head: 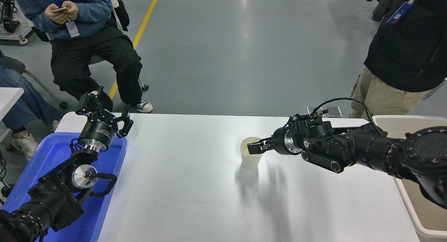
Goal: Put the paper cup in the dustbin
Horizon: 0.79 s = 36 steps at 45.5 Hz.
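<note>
The white paper cup (250, 157) stands upright on the white table (181, 186), right of its middle. My right gripper (256, 147) comes in from the right and is at the cup's rim; one finger reaches into the cup's mouth and the jaws look closed on the right side of the rim. The beige dustbin (405, 196) stands at the table's right edge, partly hidden behind my right arm. My left gripper (110, 111) is parked at the lower left over the blue tray, open and empty.
A shallow blue tray (52, 158) lies at the table's left edge under my left arm. A person sits beyond the far left corner and another stands at the far right, near the dustbin.
</note>
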Each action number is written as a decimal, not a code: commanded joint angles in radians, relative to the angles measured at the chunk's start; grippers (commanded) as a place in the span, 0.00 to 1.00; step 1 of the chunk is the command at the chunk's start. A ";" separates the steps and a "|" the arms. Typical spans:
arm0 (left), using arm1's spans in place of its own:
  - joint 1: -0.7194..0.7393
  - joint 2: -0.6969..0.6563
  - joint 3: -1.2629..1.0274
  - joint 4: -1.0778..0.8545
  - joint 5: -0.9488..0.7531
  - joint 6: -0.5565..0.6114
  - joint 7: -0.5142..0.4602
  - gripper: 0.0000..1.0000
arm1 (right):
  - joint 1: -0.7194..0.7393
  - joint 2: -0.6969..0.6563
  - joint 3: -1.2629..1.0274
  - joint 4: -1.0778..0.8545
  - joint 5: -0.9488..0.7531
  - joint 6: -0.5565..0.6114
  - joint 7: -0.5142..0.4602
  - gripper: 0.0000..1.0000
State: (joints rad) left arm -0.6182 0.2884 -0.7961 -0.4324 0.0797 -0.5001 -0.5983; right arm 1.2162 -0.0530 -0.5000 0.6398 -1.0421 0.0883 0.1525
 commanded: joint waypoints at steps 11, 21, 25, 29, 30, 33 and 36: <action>0.000 0.000 0.000 0.000 0.000 0.000 0.000 1.00 | -0.012 0.021 -0.048 -0.032 -0.010 -0.002 0.002 0.66; 0.000 0.000 0.000 0.000 0.000 0.000 0.000 1.00 | -0.012 0.021 -0.071 -0.032 -0.009 -0.004 0.002 0.16; 0.000 0.000 0.000 0.000 0.000 0.000 0.000 1.00 | -0.012 0.021 -0.074 -0.035 -0.009 -0.004 0.002 0.01; 0.000 0.000 0.000 0.000 0.000 0.000 0.000 1.00 | -0.011 0.021 -0.074 -0.034 -0.007 -0.002 0.002 0.00; 0.000 0.000 0.000 0.000 0.000 0.000 0.000 1.00 | -0.009 0.019 -0.072 -0.034 -0.007 -0.002 0.002 0.00; 0.000 0.000 0.000 0.000 0.000 0.000 0.000 1.00 | -0.006 0.019 -0.072 -0.032 -0.006 0.001 0.002 0.00; 0.000 0.000 0.000 0.000 0.000 0.000 -0.001 1.00 | 0.002 0.019 -0.072 -0.028 -0.003 0.004 0.004 0.00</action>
State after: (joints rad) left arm -0.6182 0.2884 -0.7961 -0.4324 0.0798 -0.5001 -0.5983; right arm 1.2058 -0.0334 -0.5673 0.6077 -1.0498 0.0859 0.1549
